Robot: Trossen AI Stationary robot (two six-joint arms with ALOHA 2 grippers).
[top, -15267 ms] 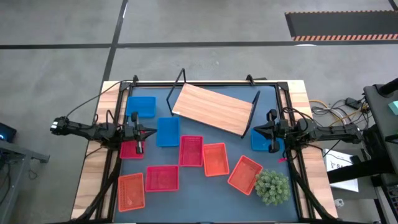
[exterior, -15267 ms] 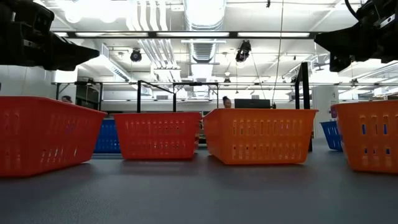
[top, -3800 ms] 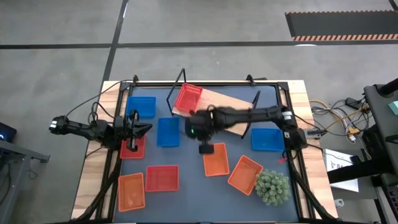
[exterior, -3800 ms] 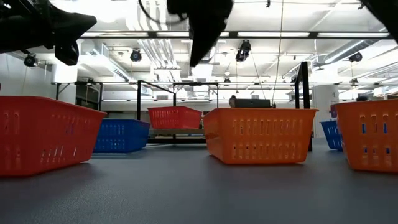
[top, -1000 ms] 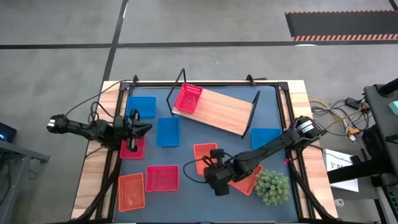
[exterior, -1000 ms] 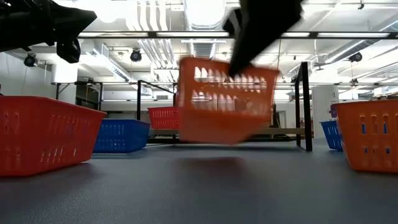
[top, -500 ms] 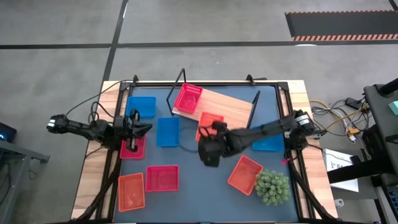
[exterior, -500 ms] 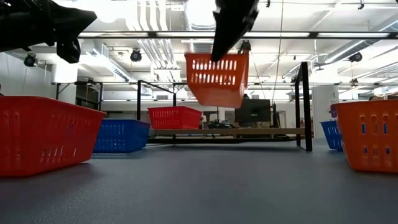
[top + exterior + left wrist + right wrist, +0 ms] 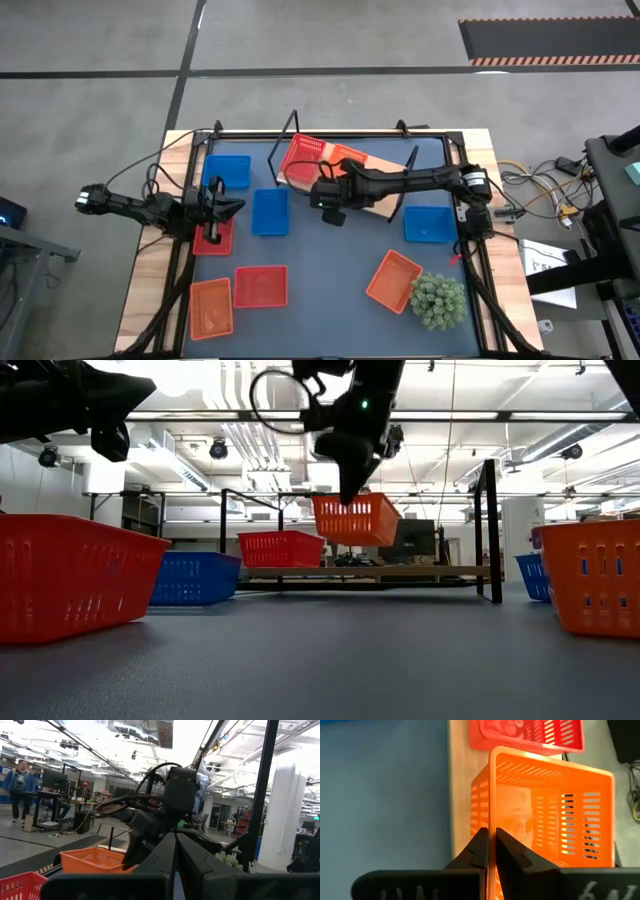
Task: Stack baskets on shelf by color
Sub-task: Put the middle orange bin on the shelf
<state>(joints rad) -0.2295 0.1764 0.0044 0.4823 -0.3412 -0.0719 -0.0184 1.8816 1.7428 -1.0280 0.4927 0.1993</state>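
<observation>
The right gripper [image 9: 338,196] is clamping one wall of an orange basket [image 9: 347,161], hanging it over the shelf [image 9: 385,190] at the high view's upper centre, just right of the red basket [image 9: 300,160]. The low view is showing it clear of the board. The left gripper [image 9: 225,208] is idling at the left, fingers pressed together

Bright, even light all round me; ceiling strip lights [image 9: 300,415] blaze at twelve o'clock in the low view and glare white in my left wrist view; my arms read as near-black silhouettes against them; shadows on the tabletop [image 9: 330,270] are soft and faint; my own fingers [image 9: 481,851] blur close up; the orange basket [image 9: 547,825] stays sharp, its inside glowing.
</observation>
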